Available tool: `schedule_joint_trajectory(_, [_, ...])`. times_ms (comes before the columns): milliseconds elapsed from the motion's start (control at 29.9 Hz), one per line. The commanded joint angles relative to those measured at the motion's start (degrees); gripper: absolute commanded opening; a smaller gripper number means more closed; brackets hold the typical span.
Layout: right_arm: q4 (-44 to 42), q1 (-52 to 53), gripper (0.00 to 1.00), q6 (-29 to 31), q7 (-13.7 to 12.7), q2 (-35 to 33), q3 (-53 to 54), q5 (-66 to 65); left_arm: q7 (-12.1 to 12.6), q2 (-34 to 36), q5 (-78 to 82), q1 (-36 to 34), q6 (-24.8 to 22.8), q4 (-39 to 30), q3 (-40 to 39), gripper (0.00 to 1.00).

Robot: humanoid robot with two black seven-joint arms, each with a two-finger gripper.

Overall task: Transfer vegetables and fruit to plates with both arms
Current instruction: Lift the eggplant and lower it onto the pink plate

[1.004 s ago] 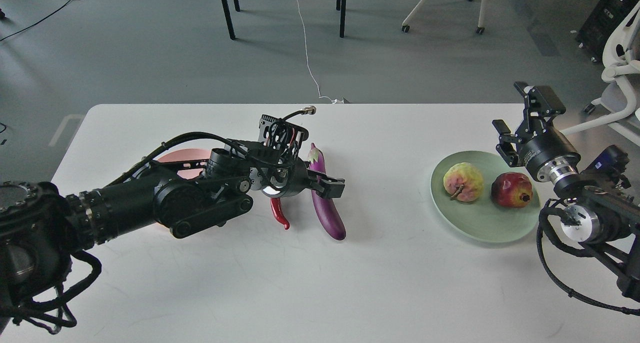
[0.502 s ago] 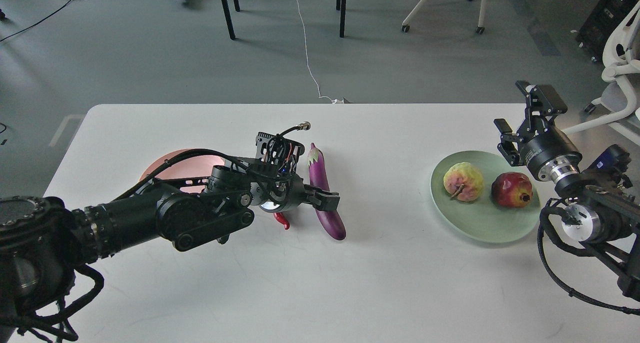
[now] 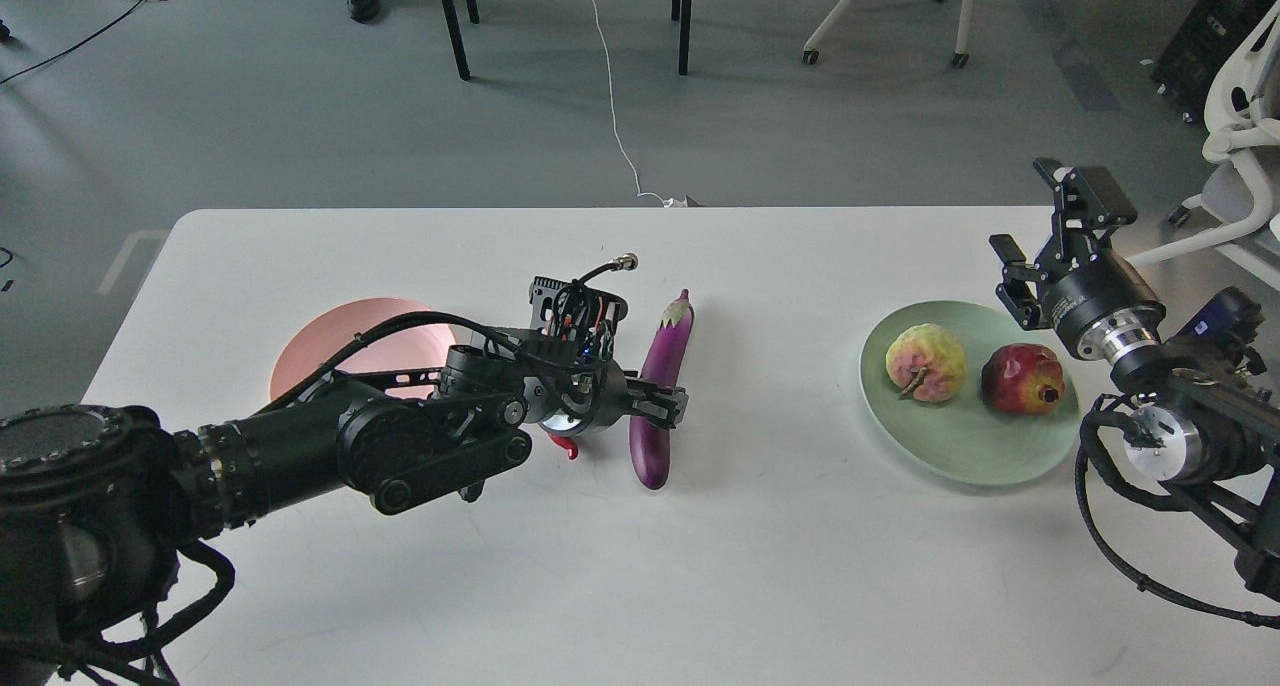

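Note:
My left gripper [image 3: 658, 406] is low over the table and closed across the middle of the purple eggplant [image 3: 660, 366], which lies on the table with its pale cap pointing away from me. Only the tip of the red chili pepper [image 3: 568, 448] shows under my left wrist. The pale pink plate [image 3: 320, 351] lies behind my left arm with nothing seen on it. The bumpy yellow-green fruit [image 3: 926, 363] and the pomegranate [image 3: 1022, 379] sit on the mint green plate [image 3: 950, 446]. My right gripper [image 3: 1045, 221] is open and empty, raised behind that plate's right rim.
The white table [image 3: 700, 566] has bare room in front and in the middle. Its far edge runs behind the eggplant. Chairs, table legs and a white cable stand on the grey floor beyond.
My left gripper has come down and shifted right onto the eggplant. The eggplant has swung, its cap end now further right. More of the pink plate shows. The right arm barely moved.

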Motion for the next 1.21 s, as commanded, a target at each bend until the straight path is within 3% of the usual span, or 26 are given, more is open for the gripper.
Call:
schedule_joint_trajectory(0, [0.0,0.0,0.97,0.0,0.0,0.0,0.0,-0.1,1.1,0.0,-4.1,-0.3,0.1,-0.5,-0.3,0.08])
schedule_joint_trajectory(268, [-0.1,0.0,0.97,0.0,0.0,0.0,0.6,-0.1,1.5,1.8,-13.7,-2.9,1.7,-5.9,-10.7,0.09])
schedule_joint_trajectory(402, [-0.1,0.0,0.97,0.0,0.0,0.0,0.7,-0.1,0.5,11.7,-14.4,-2.8,1.0,-10.6,-13.2,0.09])
schedule_joint_trajectory(603, [-0.1,0.0,0.97,0.0,0.0,0.0,0.7,-0.1,-7.0,31.2,-12.2,1.2,-2.7,-15.8,-10.8,0.09])
schedule_joint_trajectory(737, [0.0,0.1,0.97,0.0,0.0,0.2,0.7,-0.1,-12.4,38.6,-8.0,3.2,-2.8,-15.6,-8.7,0.1])
schedule_joint_trajectory(871, [0.1,0.1,0.97,0.0,0.0,0.3,0.7,-0.1,-16.4,41.6,-4.4,5.7,-2.1,-14.1,-7.4,0.11])
schedule_joint_trajectory(1004, [0.0,0.2,0.97,0.0,0.0,0.3,0.6,-0.1,-18.1,43.0,-2.2,8.2,-2.0,-12.0,-7.5,0.13])
schedule_joint_trajectory(1172, [0.1,0.2,0.97,0.0,0.0,0.3,0.6,-0.1,-19.2,43.4,-2.1,9.9,-2.0,-12.0,-7.4,0.28])
